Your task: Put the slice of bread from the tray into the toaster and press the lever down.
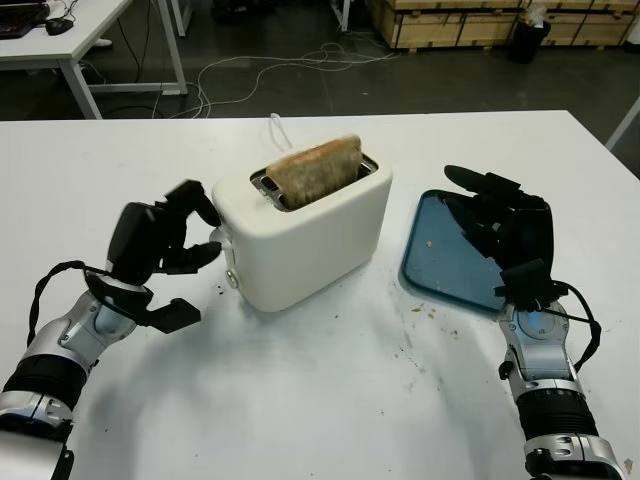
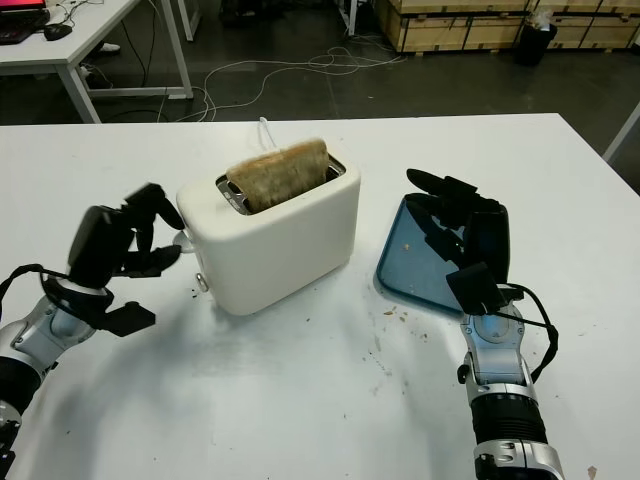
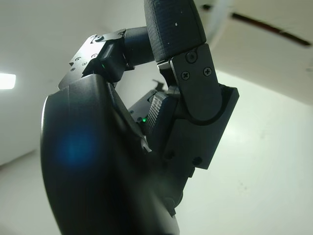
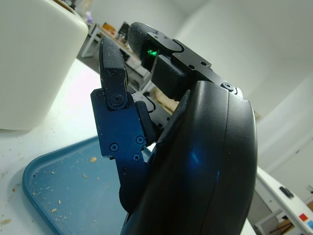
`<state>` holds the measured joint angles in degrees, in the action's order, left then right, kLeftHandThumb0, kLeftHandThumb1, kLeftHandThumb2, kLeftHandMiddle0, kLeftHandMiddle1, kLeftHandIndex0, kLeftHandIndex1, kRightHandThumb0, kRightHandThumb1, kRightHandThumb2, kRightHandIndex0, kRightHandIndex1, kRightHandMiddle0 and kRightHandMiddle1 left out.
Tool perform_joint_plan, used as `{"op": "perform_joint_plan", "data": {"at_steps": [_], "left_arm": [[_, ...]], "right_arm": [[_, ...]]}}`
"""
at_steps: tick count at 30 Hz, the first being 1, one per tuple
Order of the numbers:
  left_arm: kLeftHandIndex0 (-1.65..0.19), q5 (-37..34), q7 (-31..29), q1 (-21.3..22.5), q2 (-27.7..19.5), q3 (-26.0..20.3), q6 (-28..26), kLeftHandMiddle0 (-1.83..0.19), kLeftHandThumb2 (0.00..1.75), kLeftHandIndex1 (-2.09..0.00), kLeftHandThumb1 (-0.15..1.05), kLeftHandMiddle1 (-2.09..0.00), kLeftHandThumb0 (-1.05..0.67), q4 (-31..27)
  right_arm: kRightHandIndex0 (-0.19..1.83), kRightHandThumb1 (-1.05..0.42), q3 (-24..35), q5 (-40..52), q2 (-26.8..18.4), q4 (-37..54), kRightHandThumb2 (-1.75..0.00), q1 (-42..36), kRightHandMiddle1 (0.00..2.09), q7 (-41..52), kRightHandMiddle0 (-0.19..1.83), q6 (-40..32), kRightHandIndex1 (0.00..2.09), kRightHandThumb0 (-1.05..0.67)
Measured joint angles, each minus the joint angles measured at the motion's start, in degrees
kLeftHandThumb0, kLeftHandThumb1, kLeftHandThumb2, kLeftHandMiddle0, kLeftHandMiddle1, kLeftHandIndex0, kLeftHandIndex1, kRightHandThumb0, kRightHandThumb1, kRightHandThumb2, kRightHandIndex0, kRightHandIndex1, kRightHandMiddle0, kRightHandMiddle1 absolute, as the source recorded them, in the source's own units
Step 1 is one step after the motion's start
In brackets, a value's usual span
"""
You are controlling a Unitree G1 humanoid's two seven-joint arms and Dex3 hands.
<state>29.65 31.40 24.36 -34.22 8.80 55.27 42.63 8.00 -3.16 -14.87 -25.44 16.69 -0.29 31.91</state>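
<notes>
A white toaster [image 1: 310, 235] stands at the middle of the table, with a browned slice of bread [image 1: 318, 170] upright in its slot, its top half sticking out. My left hand [image 1: 185, 250] is at the toaster's left end, fingers curled, fingertips [image 1: 208, 250] right by the lever [image 1: 222, 238]; I cannot tell whether they touch it. The lever sits high on that end. To the toaster's right lies a blue tray [image 1: 435, 255] holding only crumbs, and my right hand [image 1: 500, 225] hovers open over its right part. The right wrist view shows the tray [image 4: 63, 186] and the toaster's side [image 4: 34, 63].
Crumbs [image 1: 420, 310] lie scattered on the white table [image 1: 330, 400] between toaster and tray. The toaster's white cord [image 1: 277, 128] runs off behind it. Beyond the far table edge are another desk [image 1: 90, 40], floor cables and wooden crates [image 1: 470, 25].
</notes>
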Motion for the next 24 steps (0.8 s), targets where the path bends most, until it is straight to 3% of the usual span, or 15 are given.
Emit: {"op": "perform_joint_plan", "data": {"at_steps": [8,15,18,24], "left_arm": [[-0.29,0.8,-0.3,-0.3,0.1,-1.2,3.6,-0.89,0.76,-1.45,0.92,-1.75,-1.01,0.0],[-0.2,9.4,6.8,-0.9,-0.3,-2.3,6.4,-0.63,0.75,-1.22,0.92,-1.75,-0.94,-2.0],[-0.28,10.0,7.2,-1.1,-0.7,-2.3,7.8,-0.72,0.75,-1.2,0.92,-1.75,-0.97,-1.9],[-0.32,6.7,0.0,-1.4,-2.0,-1.6,9.7,-0.89,0.76,-1.26,0.92,-1.75,-1.01,-0.8]], "right_arm": [[1.06,-0.92,0.0,0.0,0.0,-0.1,-0.15,0.0,0.0,0.0,0.94,0.0,0.0,-0.44],[1.05,-0.92,0.0,-0.1,0.0,-0.1,-0.15,0.0,0.0,0.0,0.93,0.0,0.0,-0.42],[1.05,-0.92,0.0,0.0,0.0,-0.1,-0.15,0.0,0.0,0.0,0.93,0.0,0.0,-0.42],[1.04,-0.92,0.0,0.0,0.0,-0.1,-0.15,0.0,0.0,0.0,0.93,0.0,0.0,-0.42]]}}
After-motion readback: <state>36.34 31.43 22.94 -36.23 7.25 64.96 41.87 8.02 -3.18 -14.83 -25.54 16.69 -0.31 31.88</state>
